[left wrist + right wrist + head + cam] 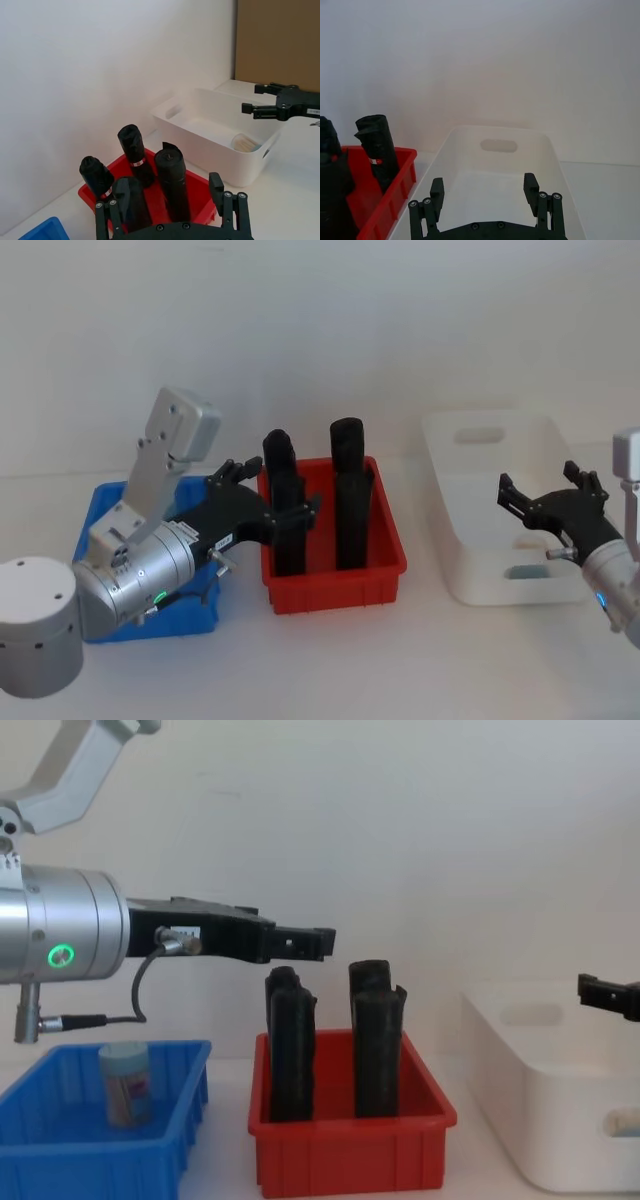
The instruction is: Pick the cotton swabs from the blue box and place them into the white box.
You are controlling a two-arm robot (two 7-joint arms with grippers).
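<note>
Both jaws wide, left gripper near red bin, right gripper over white box, white table, wall

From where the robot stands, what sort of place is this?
Likely a robot test bench: white table against a plain wall, blue box, red bin and white box in a row, left gripper and right gripper open above them.

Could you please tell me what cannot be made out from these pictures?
- Blue box contents, head view: the left arm covers most of them; the chest view shows one jar, maybe not all.
- White box floor, head view: near end hidden by its near wall; the left wrist view shows part of another jar.
- Right gripper, chest view: cut off by the right edge.
- Jar label, chest view: too small to read.
</note>
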